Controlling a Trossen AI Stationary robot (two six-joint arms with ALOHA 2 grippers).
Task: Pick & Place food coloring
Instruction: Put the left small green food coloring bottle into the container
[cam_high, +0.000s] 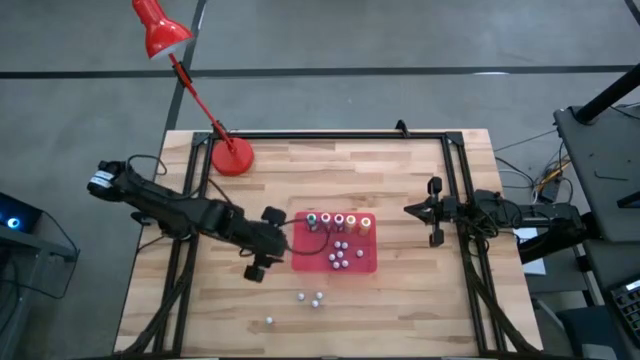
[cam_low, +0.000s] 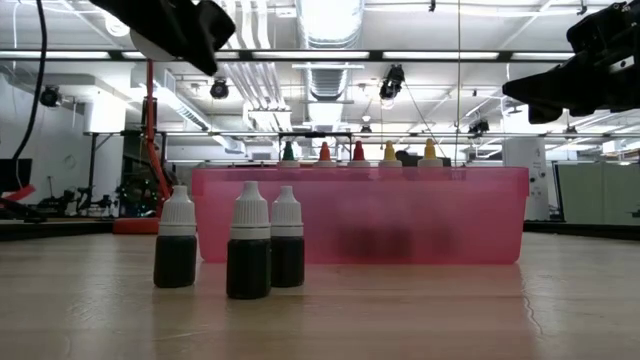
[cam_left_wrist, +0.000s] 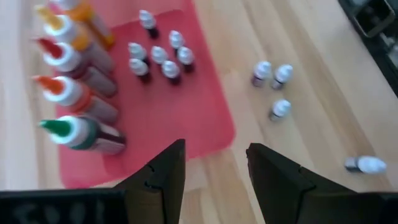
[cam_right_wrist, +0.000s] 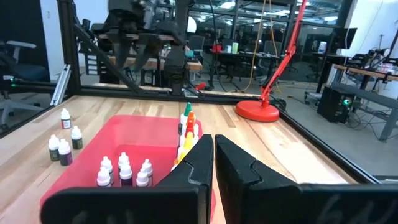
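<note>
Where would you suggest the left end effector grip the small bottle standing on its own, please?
Across its dark body, from above. The bottle stands upright on the table, alone and clear of the three other bottles, leaving room for both fingers.

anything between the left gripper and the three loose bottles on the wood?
Only the red tray's corner and bare wood. In the left wrist view the open left gripper hangs over the tray's edge; the three bottles stand beyond it, nothing else between.

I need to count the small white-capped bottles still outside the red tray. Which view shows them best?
The left wrist view: four loose bottles stand unobstructed on the wood. The high view shows them as specks, the low view only three, and the right wrist view shows them small.
</note>
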